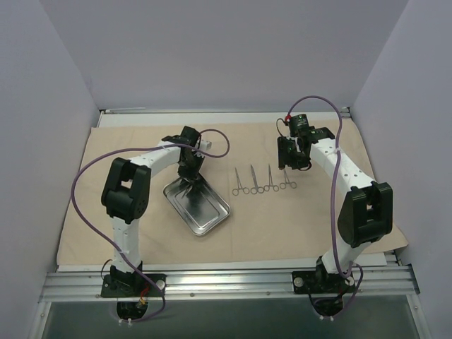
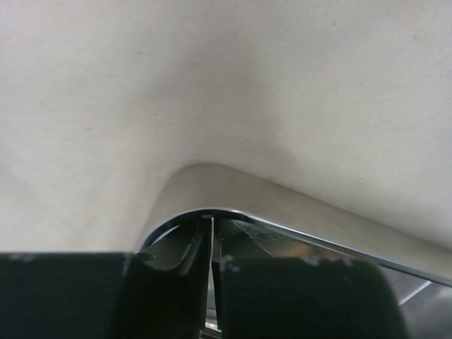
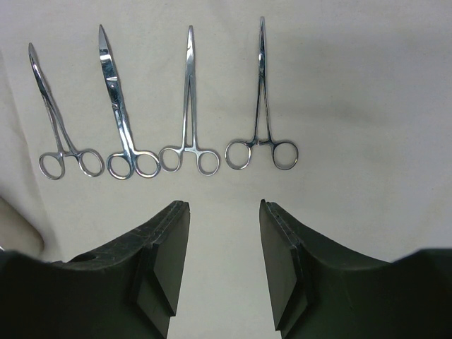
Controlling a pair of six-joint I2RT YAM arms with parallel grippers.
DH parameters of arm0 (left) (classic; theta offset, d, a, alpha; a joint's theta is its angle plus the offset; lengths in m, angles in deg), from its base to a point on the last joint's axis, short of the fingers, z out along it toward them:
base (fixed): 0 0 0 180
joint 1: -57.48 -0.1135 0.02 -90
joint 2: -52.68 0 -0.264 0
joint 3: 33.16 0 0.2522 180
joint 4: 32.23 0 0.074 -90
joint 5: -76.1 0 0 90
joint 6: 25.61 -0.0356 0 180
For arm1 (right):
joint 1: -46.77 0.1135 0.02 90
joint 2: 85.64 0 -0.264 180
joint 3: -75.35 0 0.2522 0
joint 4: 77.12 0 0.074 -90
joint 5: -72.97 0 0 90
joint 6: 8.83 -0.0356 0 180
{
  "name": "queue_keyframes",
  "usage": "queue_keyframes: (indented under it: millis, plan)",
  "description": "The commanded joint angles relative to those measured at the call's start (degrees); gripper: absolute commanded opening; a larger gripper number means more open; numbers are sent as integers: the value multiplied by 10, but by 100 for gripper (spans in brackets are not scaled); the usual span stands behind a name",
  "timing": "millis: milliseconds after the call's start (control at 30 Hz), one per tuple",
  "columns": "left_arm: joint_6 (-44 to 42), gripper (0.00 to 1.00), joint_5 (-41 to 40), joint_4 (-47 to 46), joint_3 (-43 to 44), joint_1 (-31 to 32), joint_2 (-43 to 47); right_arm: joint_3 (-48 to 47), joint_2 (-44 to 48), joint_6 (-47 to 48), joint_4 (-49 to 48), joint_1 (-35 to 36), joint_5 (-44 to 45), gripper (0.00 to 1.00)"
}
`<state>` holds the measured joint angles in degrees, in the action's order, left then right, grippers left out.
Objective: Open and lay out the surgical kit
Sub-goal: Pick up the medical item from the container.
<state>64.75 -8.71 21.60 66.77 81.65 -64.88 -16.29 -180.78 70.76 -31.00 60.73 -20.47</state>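
Left gripper (image 2: 212,236) clamped on tray (image 1: 205,212) corner rim. Right gripper (image 3: 224,206) open, empty, above cloth (image 1: 296,219), near ring ends of three forceps (image 3: 187,134) and one pair of scissors lying side by side.

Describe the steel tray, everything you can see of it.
The steel tray is a shiny, mirror-like metal rectangle with rounded corners and a low raised rim, with nothing inside. It sits on the beige cloth, turned diagonally, left of centre, apart from the row of forceps and scissors to its right. The left pincer is closed on the rim at the tray's far rounded corner. Whether that corner is lifted off the cloth cannot be told.
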Motion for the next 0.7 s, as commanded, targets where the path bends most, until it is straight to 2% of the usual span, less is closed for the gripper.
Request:
queue_keyframes:
  millis: [0,133,367,667]
  plan:
    - [13,10,35,37,-24,1,-45,0,30,0,14,1,1,44]
    - [17,2,20,38,-26,2,-49,-1,33,-2,14,2,1,44]
    - [38,2,-19,52,-31,1,-14,-7,40,-9,20,5,-6,44]
    - [62,2,-26,128,-19,2,95,-36,31,-17,19,28,-29,44]
